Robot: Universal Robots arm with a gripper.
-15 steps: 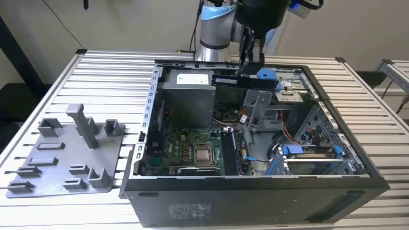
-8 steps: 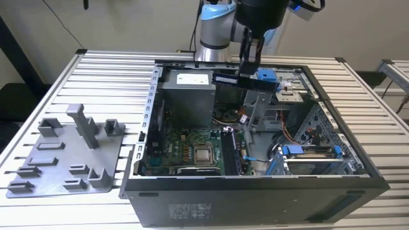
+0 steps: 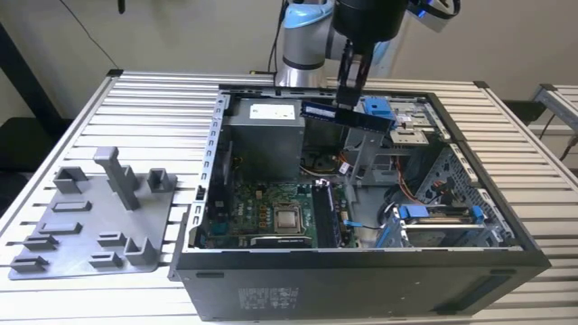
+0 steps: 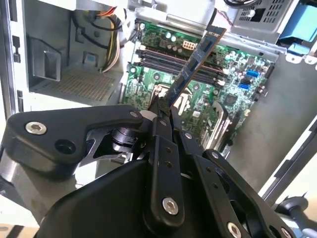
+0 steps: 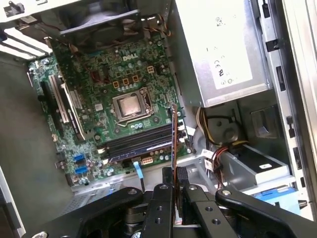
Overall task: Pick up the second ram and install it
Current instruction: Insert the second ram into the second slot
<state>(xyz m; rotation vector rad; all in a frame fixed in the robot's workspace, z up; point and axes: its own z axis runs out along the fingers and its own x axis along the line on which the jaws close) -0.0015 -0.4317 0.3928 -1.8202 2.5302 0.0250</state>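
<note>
The second ram [image 3: 354, 118] is a long dark stick that hangs tilted above the open computer case [image 3: 361, 284], over its far part. My gripper [image 3: 346, 101] is shut on its upper edge, reaching down from above. In the second wrist view the ram [image 4: 194, 62] juts out from between the black fingers [image 4: 159, 124] toward the green motherboard [image 4: 237, 99]. In the first wrist view the ram [image 5: 173, 141] shows edge-on in the gripper [image 5: 174, 173], above the row of dark memory slots [image 5: 138, 141].
A grey tray [image 3: 81, 261] with holder blocks and posts lies on the slatted table at the exterior view's left. Inside the case are the power supply [image 3: 267, 139], the processor [image 3: 287, 218], cables and blue drive brackets [image 3: 434, 213].
</note>
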